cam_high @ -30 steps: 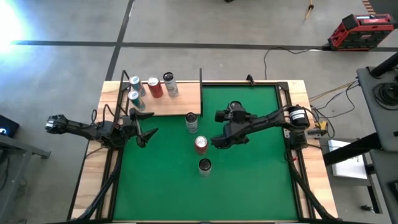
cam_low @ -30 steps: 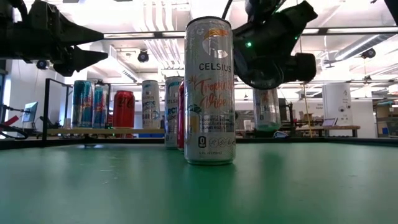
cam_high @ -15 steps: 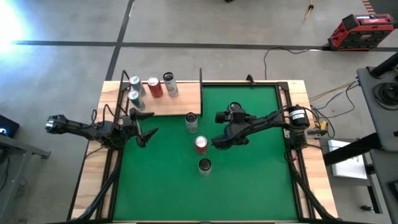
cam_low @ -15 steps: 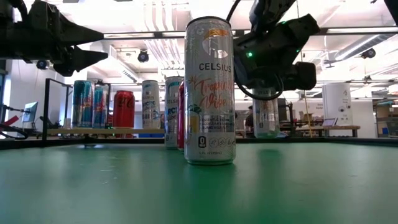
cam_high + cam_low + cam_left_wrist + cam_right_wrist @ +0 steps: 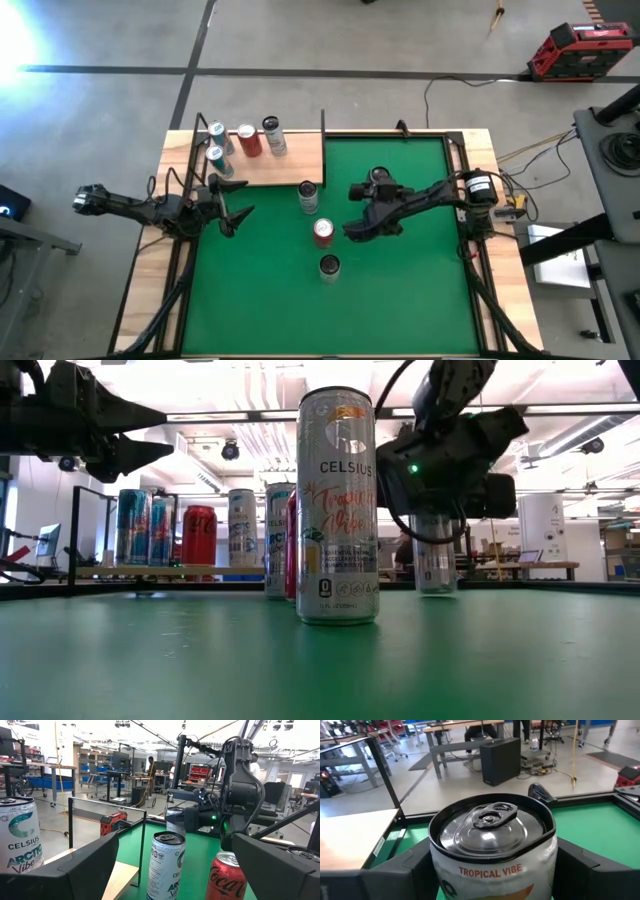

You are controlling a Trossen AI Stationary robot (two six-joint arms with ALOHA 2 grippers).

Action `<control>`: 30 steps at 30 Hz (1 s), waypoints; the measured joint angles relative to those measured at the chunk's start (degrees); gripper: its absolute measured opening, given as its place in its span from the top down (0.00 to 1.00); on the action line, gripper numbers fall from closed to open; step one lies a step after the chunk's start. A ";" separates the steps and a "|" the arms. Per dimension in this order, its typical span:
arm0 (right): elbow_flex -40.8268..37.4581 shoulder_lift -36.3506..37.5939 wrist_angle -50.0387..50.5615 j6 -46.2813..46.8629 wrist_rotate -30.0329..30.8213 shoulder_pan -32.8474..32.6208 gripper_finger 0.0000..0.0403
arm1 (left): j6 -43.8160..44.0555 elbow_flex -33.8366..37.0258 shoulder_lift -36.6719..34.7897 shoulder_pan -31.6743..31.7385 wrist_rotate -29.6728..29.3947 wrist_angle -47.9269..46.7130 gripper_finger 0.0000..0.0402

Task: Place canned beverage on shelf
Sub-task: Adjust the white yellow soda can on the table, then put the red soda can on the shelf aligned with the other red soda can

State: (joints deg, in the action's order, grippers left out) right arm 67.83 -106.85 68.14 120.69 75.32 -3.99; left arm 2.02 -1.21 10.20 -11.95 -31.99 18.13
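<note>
Lowered since a second ago, the right pincer point(image 5: 436, 510) has brought its can point(image 5: 492, 840) down to the green mat point(image 5: 400, 300), upright, fingers clasped on its sides. Beyond it stand a red can point(image 5: 323, 232) and a slim can point(image 5: 308, 196); farther left lies the shelf point(image 5: 290, 160), already holding cans. Nearer the shelf, the left pincer point(image 5: 240, 214) waits spread wide, holding nothing.

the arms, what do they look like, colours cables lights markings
Both are dark, nearly black jointed arms. The right arm's hand has blocky matte housing with a small green light and a looping black cable. The left arm's hand ends in flat, tapered black fingers. No markings can be read.
</note>
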 joint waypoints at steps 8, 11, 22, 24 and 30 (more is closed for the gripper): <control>-3.54 0.00 -5.86 -2.22 3.76 -0.12 0.34 | 0.00 0.00 0.00 0.00 0.00 0.01 0.07; -3.20 0.00 -5.73 -2.85 3.60 -0.26 0.33 | 0.00 0.00 0.00 0.00 0.00 0.02 0.07; 1.81 0.22 -5.42 -9.19 2.94 -1.78 0.07 | 0.00 0.00 0.00 -0.01 0.00 0.01 0.07; 2.65 0.47 -4.82 -9.84 2.79 -2.34 0.03 | 0.00 0.00 0.00 0.00 0.00 0.02 0.07; 5.85 2.73 6.46 -2.69 -0.51 -3.87 0.02 | 0.00 0.00 0.07 0.00 0.00 0.01 0.07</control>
State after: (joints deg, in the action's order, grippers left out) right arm 73.68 -104.11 74.59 118.00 74.81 -7.86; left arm 2.02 -1.21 10.26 -11.95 -31.99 18.14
